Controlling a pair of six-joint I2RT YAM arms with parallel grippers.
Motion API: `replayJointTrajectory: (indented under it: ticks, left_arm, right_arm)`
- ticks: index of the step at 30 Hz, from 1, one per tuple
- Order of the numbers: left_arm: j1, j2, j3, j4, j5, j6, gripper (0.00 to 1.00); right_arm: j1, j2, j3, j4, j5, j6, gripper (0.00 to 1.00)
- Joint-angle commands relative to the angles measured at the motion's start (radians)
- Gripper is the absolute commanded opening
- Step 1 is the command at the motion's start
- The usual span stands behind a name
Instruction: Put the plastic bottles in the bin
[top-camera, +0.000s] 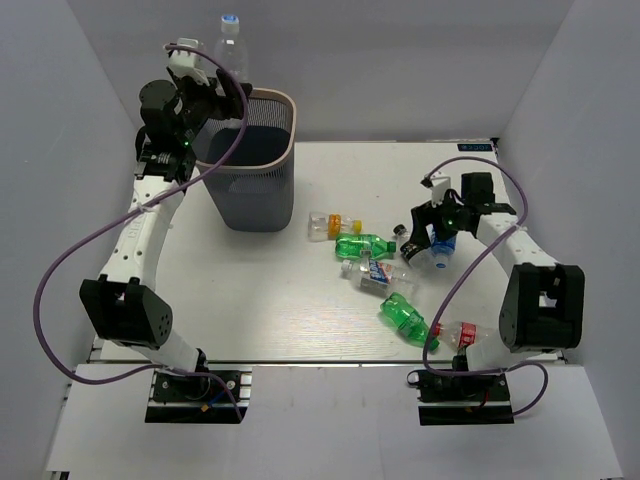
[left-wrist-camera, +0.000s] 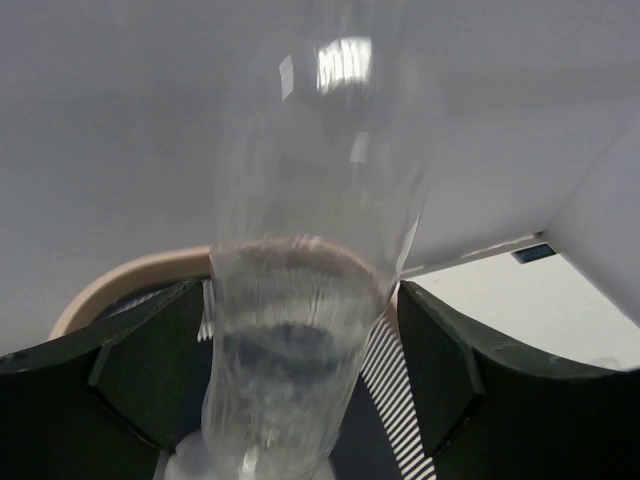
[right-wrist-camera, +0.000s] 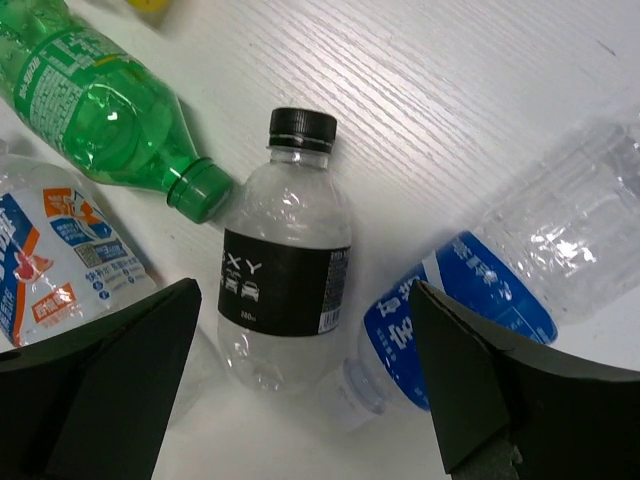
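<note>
My left gripper (top-camera: 215, 95) is raised over the bin (top-camera: 285, 100), a dark mesh basket with a beige rim (left-wrist-camera: 120, 280). A clear bottle (left-wrist-camera: 300, 300) stands upright between its fingers, blurred, with a gap showing beside the right finger (left-wrist-camera: 440, 370). The bottle's top (top-camera: 228, 40) sticks up above the gripper. My right gripper (right-wrist-camera: 300, 390) hangs open low over the table. Between its fingers lie a black-labelled, black-capped bottle (right-wrist-camera: 285, 290) and a blue-labelled clear bottle (right-wrist-camera: 480, 300). A green bottle (right-wrist-camera: 90, 100) lies just beyond them.
Several other bottles lie scattered mid-table: a yellow-capped one (top-camera: 322, 226), a green one (top-camera: 360, 245), a red-and-blue-labelled one (top-camera: 375, 272), another green one (top-camera: 405, 315) and a red-capped one (top-camera: 455, 333) near the front edge. White walls enclose the table.
</note>
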Motion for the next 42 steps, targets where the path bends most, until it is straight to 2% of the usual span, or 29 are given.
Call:
replayJointTrajectory:
  ticks: [1, 2, 6, 11, 12, 14, 16, 17, 20, 21, 23, 24, 27, 28, 30, 33, 35, 39, 40, 41, 42]
  left_arm:
    - [0.0, -0.011, 0.07, -0.226, -0.128, 0.115, 0.91]
    - [0.0, -0.011, 0.07, -0.239, -0.138, 0.126, 1.0]
    - [-0.023, -0.077, 0.021, -0.23, -0.152, 0.158, 1.0]
    - [-0.041, -0.158, 0.021, -0.325, 0.1, 0.128, 1.0]
    - [-0.054, -0.158, 0.012, -0.345, 0.202, 0.114, 1.0]
    - [-0.087, -0.201, -0.028, -0.388, 0.318, 0.082, 1.0]
    - [-0.124, -0.236, -0.113, -0.407, 0.348, 0.081, 1.0]
    - [-0.146, -0.255, -0.149, -0.436, 0.357, 0.069, 1.0]
    - [-0.227, -0.345, -0.333, -0.447, 0.346, 0.031, 1.0]
    - [-0.268, -0.37, -0.438, -0.401, 0.336, -0.012, 1.0]
    - [-0.31, -0.421, -0.526, -0.372, 0.293, -0.046, 1.0]
    - [-0.349, -0.421, -0.592, -0.372, 0.274, -0.055, 1.0]
    - [-0.402, -0.421, -0.695, -0.402, 0.199, -0.055, 1.0]
    - [-0.431, -0.405, -0.718, -0.411, 0.182, -0.055, 1.0]
    - [-0.456, -0.375, -0.775, -0.401, 0.142, -0.055, 1.0]
    - [-0.489, -0.362, -0.845, -0.334, 0.124, -0.076, 1.0]
    - [-0.489, -0.349, -0.905, -0.292, 0.115, -0.153, 1.0]
    - [-0.489, -0.329, -1.016, -0.157, 0.156, -0.303, 1.0]
    - [-0.489, -0.329, -1.039, -0.102, 0.167, -0.326, 1.0]
    - [-0.489, -0.329, -1.08, -0.077, 0.18, -0.365, 1.0]
    - [-0.489, -0.344, -1.098, -0.054, 0.181, -0.38, 1.0]
  right_arm:
    - [0.032, 0.037, 0.065, 0.027, 0.022, 0.019, 0.9]
    - [0.047, 0.045, 0.079, 0.021, 0.049, 0.019, 0.9]
    - [0.069, 0.114, 0.099, 0.021, 0.097, 0.015, 0.9]
    - [0.101, 0.198, 0.13, -0.022, 0.18, 0.004, 0.9]
    - [0.109, 0.204, 0.124, -0.034, 0.189, -0.004, 0.9]
    - [0.115, 0.211, 0.11, -0.032, 0.241, -0.022, 0.9]
    - [0.116, 0.211, 0.079, -0.03, 0.255, -0.03, 0.88]
    - [0.12, 0.209, 0.07, -0.019, 0.261, -0.04, 0.85]
    - [0.121, 0.218, 0.058, -0.031, 0.261, -0.042, 0.65]
    - [0.12, 0.22, 0.067, -0.044, 0.244, -0.04, 0.54]
    - [0.115, 0.215, 0.081, -0.061, 0.227, -0.054, 0.43]
    - [0.115, 0.189, 0.099, -0.099, 0.203, -0.066, 0.34]
    - [0.115, 0.114, 0.17, -0.175, 0.143, -0.1, 0.27]
    - [0.118, 0.105, 0.271, -0.191, 0.103, -0.108, 0.27]
    - [0.124, 0.089, 0.358, -0.244, 0.021, -0.132, 0.26]
    - [0.15, 0.144, 0.681, -0.301, -0.125, -0.136, 0.26]
    - [0.19, 0.178, 0.835, -0.247, -0.228, -0.123, 0.24]
    - [0.285, 0.246, 0.966, -0.02, -0.325, -0.045, 0.23]
    - [0.3, 0.276, 0.98, 0.026, -0.345, 0.02, 0.22]
    - [0.331, 0.287, 1.007, 0.197, -0.366, 0.045, 0.22]
    - [0.342, 0.309, 1.012, 0.259, -0.382, 0.079, 0.22]
